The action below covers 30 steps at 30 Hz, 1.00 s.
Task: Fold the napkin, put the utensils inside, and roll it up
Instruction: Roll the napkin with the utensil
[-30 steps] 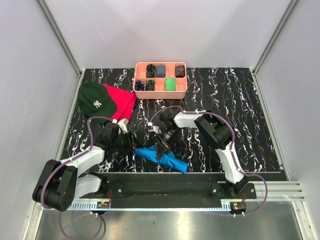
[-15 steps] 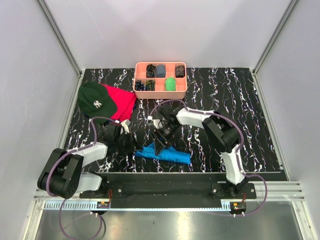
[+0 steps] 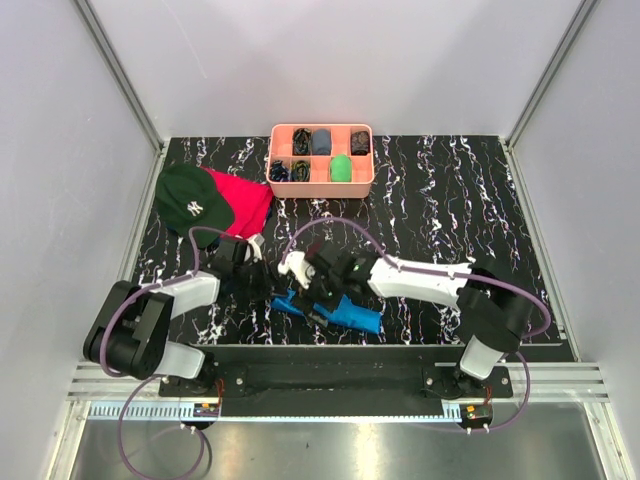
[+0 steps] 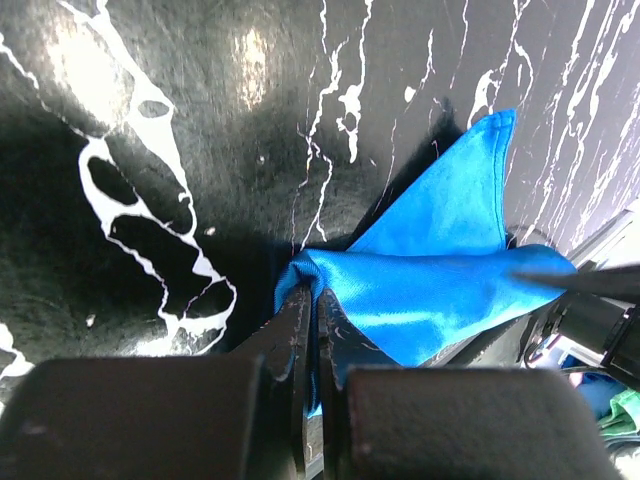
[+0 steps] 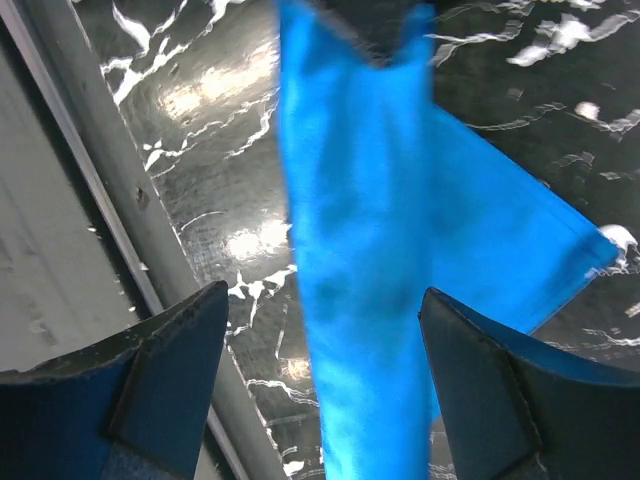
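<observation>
Napkin (image 3: 350, 314) at table's (image 3: 480, 200) front centre; tray (image 3: 322, 184) far behind; cap (image 3: 190, 200) on cloth (image 3: 248, 205), rear left

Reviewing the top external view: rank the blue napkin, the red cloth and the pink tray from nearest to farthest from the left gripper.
1. napkin: touching, its left corner pinched in the left gripper, the rest lying to the gripper's right.
2. red cloth: behind the gripper, on the table's left side.
3. pink tray: farthest, at the table's back edge near the middle.
</observation>
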### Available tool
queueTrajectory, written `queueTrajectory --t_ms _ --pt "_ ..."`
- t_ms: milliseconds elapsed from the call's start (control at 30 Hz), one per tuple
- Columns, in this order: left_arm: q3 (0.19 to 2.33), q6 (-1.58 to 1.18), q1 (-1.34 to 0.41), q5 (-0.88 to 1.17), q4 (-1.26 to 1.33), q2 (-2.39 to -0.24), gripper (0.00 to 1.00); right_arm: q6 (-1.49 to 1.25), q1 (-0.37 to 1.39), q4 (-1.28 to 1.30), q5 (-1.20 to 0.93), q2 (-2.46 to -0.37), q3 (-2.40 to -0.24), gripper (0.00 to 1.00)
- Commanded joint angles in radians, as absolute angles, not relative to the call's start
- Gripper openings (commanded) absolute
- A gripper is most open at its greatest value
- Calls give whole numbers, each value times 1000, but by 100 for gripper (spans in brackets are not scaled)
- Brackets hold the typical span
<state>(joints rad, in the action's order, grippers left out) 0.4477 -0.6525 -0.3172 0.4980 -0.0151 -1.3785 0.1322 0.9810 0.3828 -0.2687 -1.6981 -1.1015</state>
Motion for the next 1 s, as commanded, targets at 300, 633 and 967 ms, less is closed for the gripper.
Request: queueTrajectory --t_ms 300,633,967 --pt "509 -601 -318 462 -115 -1463 0 256 1089 288 -29 -1759 -1075 82" --pt "526 -592 -318 471 -110 -1453 2 218 1083 363 -31 -1839 -1124 50" --pt "537 -600 -302 359 -172 -1237 65 101 985 425 -357 -1851 -1150 35"
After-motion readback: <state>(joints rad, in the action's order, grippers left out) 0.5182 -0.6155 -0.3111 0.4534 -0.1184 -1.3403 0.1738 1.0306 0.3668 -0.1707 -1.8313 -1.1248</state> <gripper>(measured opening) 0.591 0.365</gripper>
